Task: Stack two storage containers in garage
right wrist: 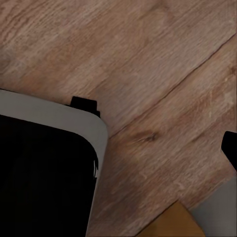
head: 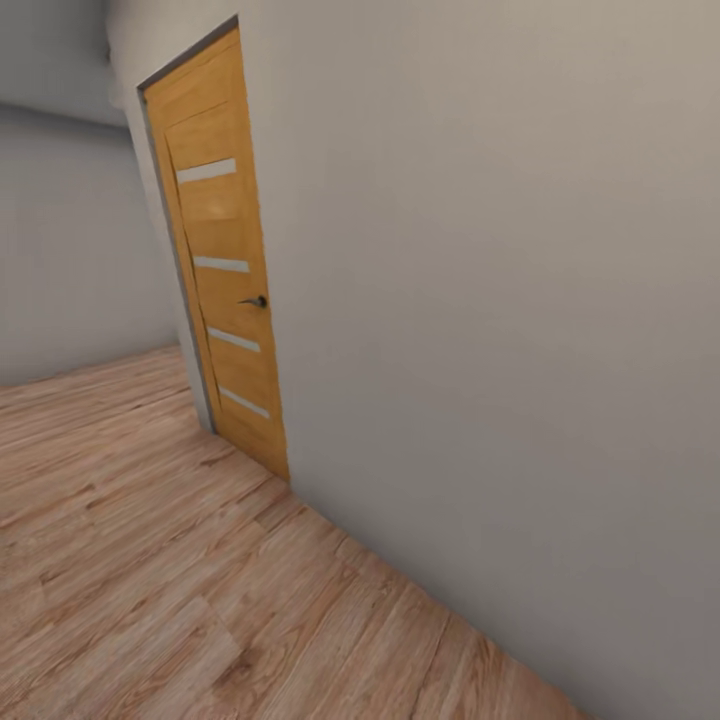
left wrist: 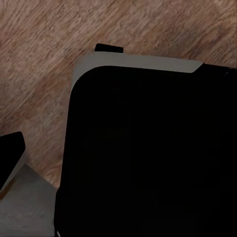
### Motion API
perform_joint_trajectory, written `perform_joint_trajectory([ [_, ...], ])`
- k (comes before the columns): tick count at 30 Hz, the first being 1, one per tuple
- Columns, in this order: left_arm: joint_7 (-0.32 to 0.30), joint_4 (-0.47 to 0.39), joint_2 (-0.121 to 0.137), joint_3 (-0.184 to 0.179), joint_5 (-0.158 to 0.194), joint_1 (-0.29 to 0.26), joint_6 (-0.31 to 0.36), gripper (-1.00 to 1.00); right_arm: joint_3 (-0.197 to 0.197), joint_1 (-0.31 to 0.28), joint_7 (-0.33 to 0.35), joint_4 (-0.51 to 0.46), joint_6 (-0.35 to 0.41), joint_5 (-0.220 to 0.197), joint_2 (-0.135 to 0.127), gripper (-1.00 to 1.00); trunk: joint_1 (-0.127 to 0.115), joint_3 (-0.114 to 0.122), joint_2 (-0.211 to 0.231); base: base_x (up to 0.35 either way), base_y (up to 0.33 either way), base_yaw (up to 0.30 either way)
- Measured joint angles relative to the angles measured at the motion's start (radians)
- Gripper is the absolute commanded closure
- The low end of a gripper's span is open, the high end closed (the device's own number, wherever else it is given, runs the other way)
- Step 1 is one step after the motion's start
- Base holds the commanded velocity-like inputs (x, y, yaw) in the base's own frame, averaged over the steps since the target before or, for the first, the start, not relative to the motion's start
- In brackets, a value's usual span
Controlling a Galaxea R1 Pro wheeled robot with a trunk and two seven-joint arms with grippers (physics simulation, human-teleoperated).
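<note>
Facing a pale grey wall [head: 500,300] that is running from the near right to the far left. Looking at a honey-coloured wooden door [head: 225,230] sitting shut in that wall toward the far left, carrying four narrow pale strips across its face and a small dark lever handle [head: 258,301] on its right edge. Standing on a light wood-plank floor [head: 150,580], which is spreading across the near left and meeting the wall along a slanting line. Seeing a second grey wall [head: 60,250] closing off the far left beyond the door.

Looking down from the left wrist onto the same planks, with a large black panel [left wrist: 148,148] rimmed in light grey and topped by a small black tab [left wrist: 108,48] covering much of the floor. Looking down likewise from the right wrist, with a matching grey-rimmed black panel [right wrist: 39,177] and tab [right wrist: 85,104] lying over the boards, and an orange wooden corner [right wrist: 173,224] showing beside a grey strip [right wrist: 217,212].

Not being able to tell whether the fingers of the left gripper or the right gripper are apart or together. Not being able to place the two storage containers from these views.
</note>
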Motion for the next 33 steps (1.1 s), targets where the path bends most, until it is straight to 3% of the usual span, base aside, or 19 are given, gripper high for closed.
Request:
perform_joint_trajectory([
  [33, 0.001, 0.0, 0.0, 0.0, 0.002, 0.0, 0.0, -1.0, -0.001, 0.0, 0.0, 0.0, 0.0, -0.001, -0.001, -1.0, 0.0, 0.0, 0.0, 0.264, 0.0, 0.271],
])
